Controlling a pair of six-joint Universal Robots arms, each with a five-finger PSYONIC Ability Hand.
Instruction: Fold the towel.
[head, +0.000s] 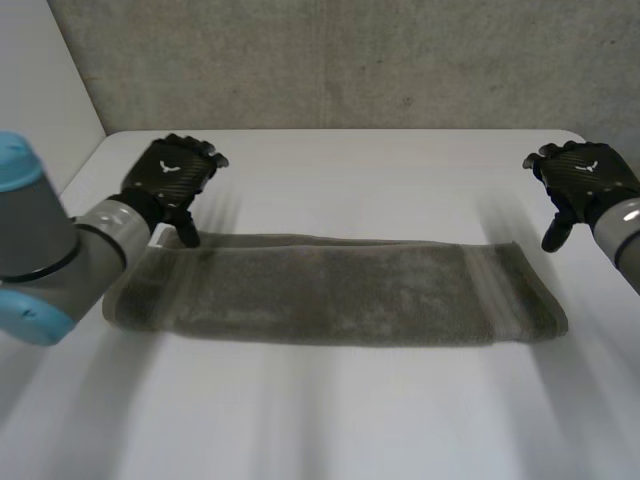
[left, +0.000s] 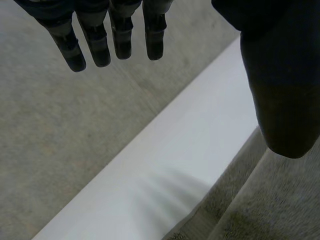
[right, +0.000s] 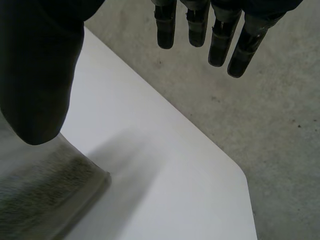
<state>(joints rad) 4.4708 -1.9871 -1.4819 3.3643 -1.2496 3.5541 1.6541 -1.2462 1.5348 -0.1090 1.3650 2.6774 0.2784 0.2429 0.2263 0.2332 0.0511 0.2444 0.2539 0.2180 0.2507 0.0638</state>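
A grey-brown terry towel (head: 330, 290), folded into a long narrow strip, lay flat across the middle of the white rectangular table (head: 380, 180), its length running from the robot's left to its right. Its pile looked coarse, with a flatter woven band near each short end.

In the head view, the black left hand (head: 172, 175) hovered at the strip's far left corner and the black right hand (head: 583, 180) hovered just beyond its far right corner, off the cloth. A rough grey concrete wall (head: 350, 60) stood behind the table.

The left wrist view added that this hand's fingers (left: 117, 30) hung straight and relaxed, grasping nothing, while its thumb (left: 280, 90) pointed down over the towel's far edge; whether it touched could not be told. The right wrist view likewise showed straight, released fingers (right: 220, 35) and a thumb (right: 40, 75) above the towel's end, holding nothing.
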